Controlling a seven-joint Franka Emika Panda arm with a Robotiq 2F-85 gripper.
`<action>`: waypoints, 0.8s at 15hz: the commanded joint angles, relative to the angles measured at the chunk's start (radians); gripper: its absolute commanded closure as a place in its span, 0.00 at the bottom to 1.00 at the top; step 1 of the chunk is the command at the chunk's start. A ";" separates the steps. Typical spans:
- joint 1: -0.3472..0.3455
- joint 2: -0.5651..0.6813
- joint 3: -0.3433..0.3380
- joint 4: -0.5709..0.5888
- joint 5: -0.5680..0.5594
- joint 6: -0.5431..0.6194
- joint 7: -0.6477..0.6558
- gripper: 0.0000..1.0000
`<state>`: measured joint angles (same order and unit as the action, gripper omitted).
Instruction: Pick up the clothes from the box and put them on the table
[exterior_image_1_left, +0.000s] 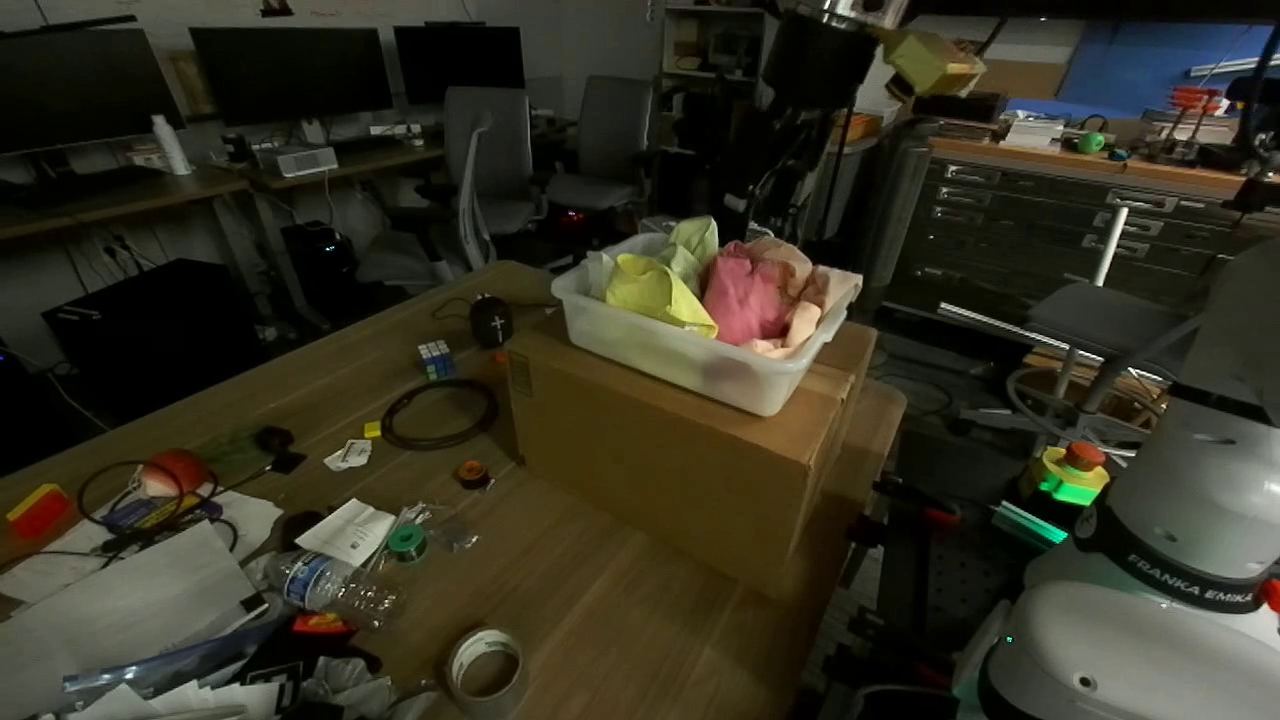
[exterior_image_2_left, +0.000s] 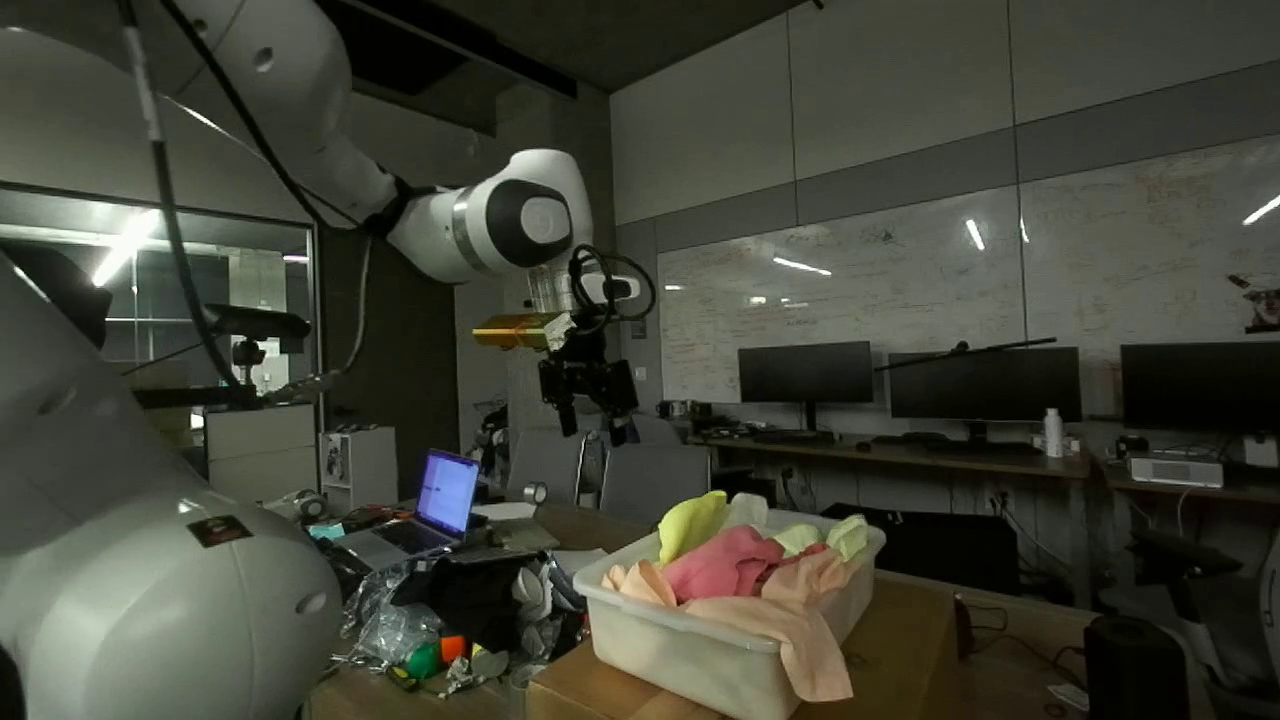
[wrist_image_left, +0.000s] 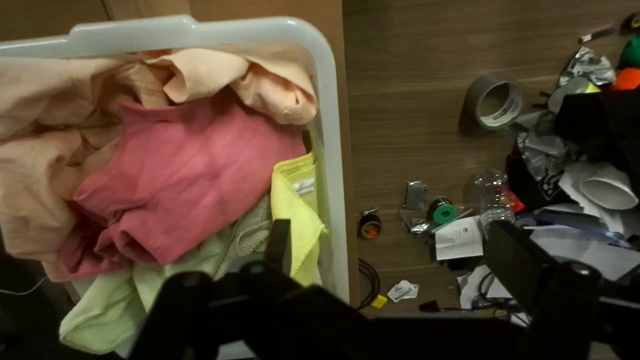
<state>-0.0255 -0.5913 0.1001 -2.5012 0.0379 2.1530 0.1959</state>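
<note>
The white plastic box (exterior_image_1_left: 680, 358) holds crumpled clothes: a pink one (exterior_image_1_left: 742, 295), a yellow one (exterior_image_1_left: 652, 290), pale green cloth (exterior_image_1_left: 697, 243) and peach cloth (exterior_image_1_left: 800, 322). In an exterior view the peach cloth (exterior_image_2_left: 805, 625) hangs over the box rim (exterior_image_2_left: 680, 655). My gripper (exterior_image_2_left: 594, 426) is open and empty, in the air above the level of the box. In the wrist view my gripper (wrist_image_left: 392, 241) has its fingers wide apart, one over the yellow cloth (wrist_image_left: 295, 212), the other over the table (wrist_image_left: 410, 45). The pink cloth (wrist_image_left: 195, 170) lies in the middle of the box.
The white box stands on a cardboard box (exterior_image_1_left: 650, 450) at the table's edge. A tape roll (exterior_image_1_left: 487, 668), a bottle (exterior_image_1_left: 335, 588), a cable coil (exterior_image_1_left: 440, 413), a puzzle cube (exterior_image_1_left: 436, 358) and papers lie on the table. A laptop (exterior_image_2_left: 445, 495) and clutter stand further along.
</note>
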 joint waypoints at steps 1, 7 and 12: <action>-0.037 0.160 0.021 0.093 -0.067 0.052 0.073 0.00; -0.025 0.312 0.004 0.178 -0.120 0.091 0.095 0.00; -0.023 0.403 -0.006 0.232 -0.153 0.116 0.093 0.00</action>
<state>-0.0517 -0.2531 0.1026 -2.3262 -0.0751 2.2501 0.2707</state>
